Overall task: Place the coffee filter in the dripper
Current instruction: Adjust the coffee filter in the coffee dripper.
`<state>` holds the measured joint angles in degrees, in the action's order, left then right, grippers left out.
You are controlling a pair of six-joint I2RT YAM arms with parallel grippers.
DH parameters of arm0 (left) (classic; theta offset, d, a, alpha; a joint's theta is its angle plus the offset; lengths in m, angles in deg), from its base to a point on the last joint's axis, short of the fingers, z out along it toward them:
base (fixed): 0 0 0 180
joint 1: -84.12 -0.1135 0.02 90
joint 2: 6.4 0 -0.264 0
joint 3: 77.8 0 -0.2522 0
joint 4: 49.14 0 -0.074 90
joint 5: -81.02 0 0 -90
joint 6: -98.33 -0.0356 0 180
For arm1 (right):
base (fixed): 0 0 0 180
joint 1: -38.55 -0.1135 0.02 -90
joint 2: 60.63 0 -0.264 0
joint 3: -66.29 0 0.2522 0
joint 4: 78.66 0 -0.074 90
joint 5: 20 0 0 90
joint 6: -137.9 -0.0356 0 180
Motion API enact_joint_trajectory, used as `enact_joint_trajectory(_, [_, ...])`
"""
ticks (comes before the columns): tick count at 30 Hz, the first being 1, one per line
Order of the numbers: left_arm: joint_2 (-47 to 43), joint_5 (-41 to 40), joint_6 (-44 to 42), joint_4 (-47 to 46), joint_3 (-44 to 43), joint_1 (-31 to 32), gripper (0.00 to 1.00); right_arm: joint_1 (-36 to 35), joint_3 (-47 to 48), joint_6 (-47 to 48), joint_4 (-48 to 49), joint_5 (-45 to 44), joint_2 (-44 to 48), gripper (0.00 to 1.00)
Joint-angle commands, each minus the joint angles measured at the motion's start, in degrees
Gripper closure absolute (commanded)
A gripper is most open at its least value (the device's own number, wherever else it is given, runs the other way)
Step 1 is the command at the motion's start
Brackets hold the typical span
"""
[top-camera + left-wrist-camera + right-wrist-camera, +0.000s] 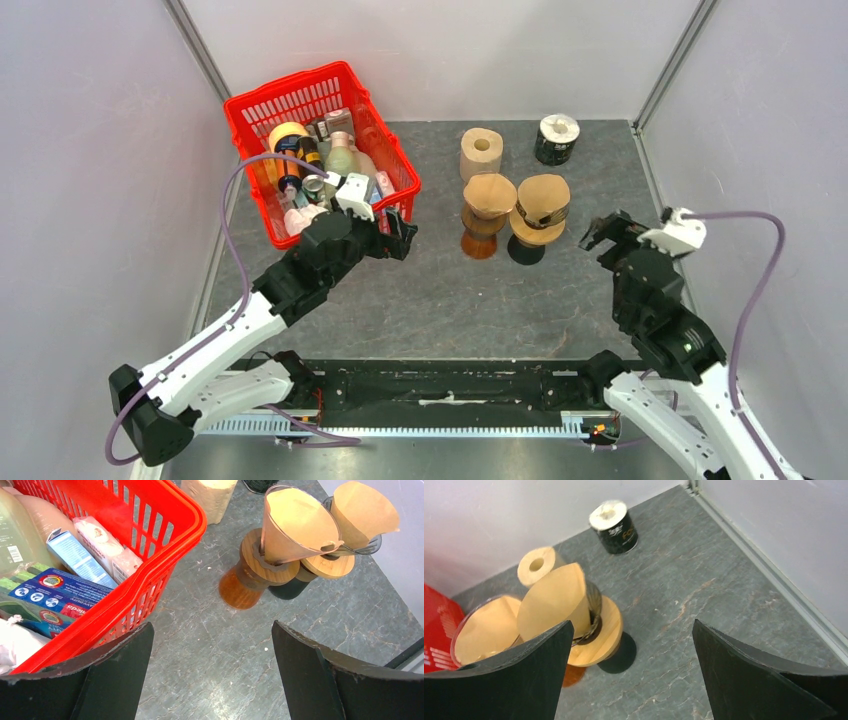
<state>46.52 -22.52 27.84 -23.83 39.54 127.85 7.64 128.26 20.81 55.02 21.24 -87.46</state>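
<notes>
The left gripper is spread wide with nothing between its fingers. It hovers over the table just off the near right corner of the basket and points toward the drippers. In its wrist view the red rim runs past the left finger, and boxes and packets lie inside the basket.

The right gripper is also spread wide and bare. It hangs to the right of the drippers, apart from them, facing left.

Between the two grippers two drippers stand side by side, so close that I cannot tell whether they touch. The left dripper sits on an amber carafe. The left filter is seated in its clear cone, opened out, with its edge about level with the rim. The right dripper sits on a dark carafe. The right filter stands in its cone and rises well above the rim.

Just behind the left dripper a tan roll stands upright. Further back and to the right a black roll stands near the back wall, apart from everything else.
</notes>
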Motion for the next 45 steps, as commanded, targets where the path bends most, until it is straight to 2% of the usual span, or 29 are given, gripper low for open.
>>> enact_joint_trajectory(1, [0.4,0.2,0.9,-2.2,-0.2,-0.1,0.05,0.0,6.1,4.3,2.9,8.8,-8.3,0.03])
enact_joint_trajectory(4, [0.1,0.6,0.5,-2.4,0.1,-0.1,0.05,0.0,12.6,6.2,-0.7,15.0,-17.8,0.03])
enact_joint_trajectory(10, [-1.4,1.4,0.0,-4.0,2.1,-0.2,0.05,1.2,33.2,5.0,-13.8,16.3,-39.3,0.03])
enact_joint_trajectory(14, [-1.4,2.0,-0.1,-4.4,2.6,-0.1,0.05,4.4,39.9,5.4,-17.7,21.5,-47.1,0.05])
enact_joint_trajectory(16, [-1.3,2.7,-0.1,-4.6,2.8,-0.1,0.05,7.4,41.7,4.6,-18.7,27.2,-49.7,0.11])
enact_joint_trajectory(18, [-1.3,3.0,-0.1,-4.8,2.9,-0.1,0.05,9.5,42.6,4.1,-19.6,31.2,-51.1,0.23])
enact_joint_trajectory(23, [-1.5,3.2,0.0,-5.0,3.1,-0.1,0.05,10.9,41.3,3.7,-20.3,32.7,-52.5,0.52])
enact_joint_trajectory(24, [-1.6,3.3,-0.1,-5.0,3.1,-0.1,0.05,11.2,41.0,3.8,-20.3,33.4,-52.7,0.55])
enact_joint_trajectory(28, [-1.8,3.2,-0.1,-5.0,3.3,-0.1,0.05,12.4,40.1,4.1,-20.7,34.1,-54.8,0.56])
enact_joint_trajectory(32, [-1.9,3.0,-0.1,-5.0,3.4,-0.1,0.05,13.8,39.6,4.8,-20.9,37.0,-57.8,0.66])
enact_joint_trajectory(45, [-1.8,2.1,-0.4,-4.9,3.7,-0.1,0.05,15.9,37.5,5.7,-21.2,41.5,-63.0,0.73])
